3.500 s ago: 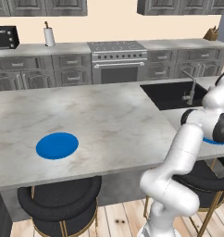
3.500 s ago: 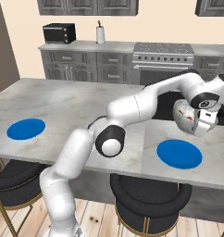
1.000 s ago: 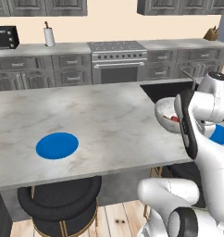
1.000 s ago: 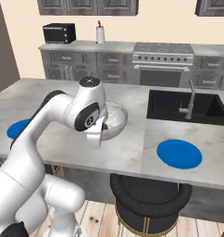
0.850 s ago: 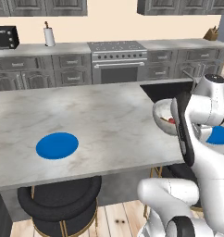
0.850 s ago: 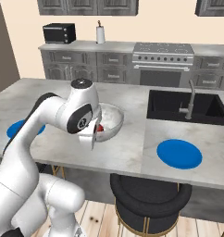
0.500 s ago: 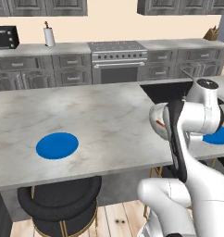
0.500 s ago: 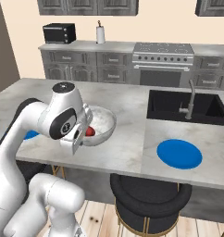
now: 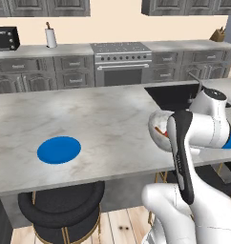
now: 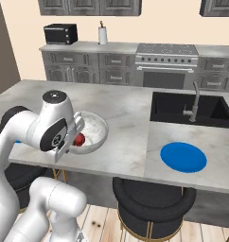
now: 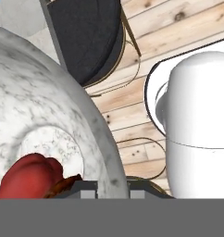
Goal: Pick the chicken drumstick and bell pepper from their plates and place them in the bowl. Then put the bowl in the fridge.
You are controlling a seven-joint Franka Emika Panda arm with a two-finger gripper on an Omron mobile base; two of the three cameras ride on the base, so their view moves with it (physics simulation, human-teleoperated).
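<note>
Holding the bowl (image 10: 90,132) by its rim, my jaws are squeezed tight on it, and I have it up in the air at the near edge of the counter (image 9: 89,124). The pepper (image 11: 31,175) sits inside, with the drumstick (image 11: 63,185) right beside it. Both blue plates (image 9: 58,149) have no food on them, so I think the food part is done. Next I need to carry the bowl to the fridge and keep it level so nothing rolls out.
</note>
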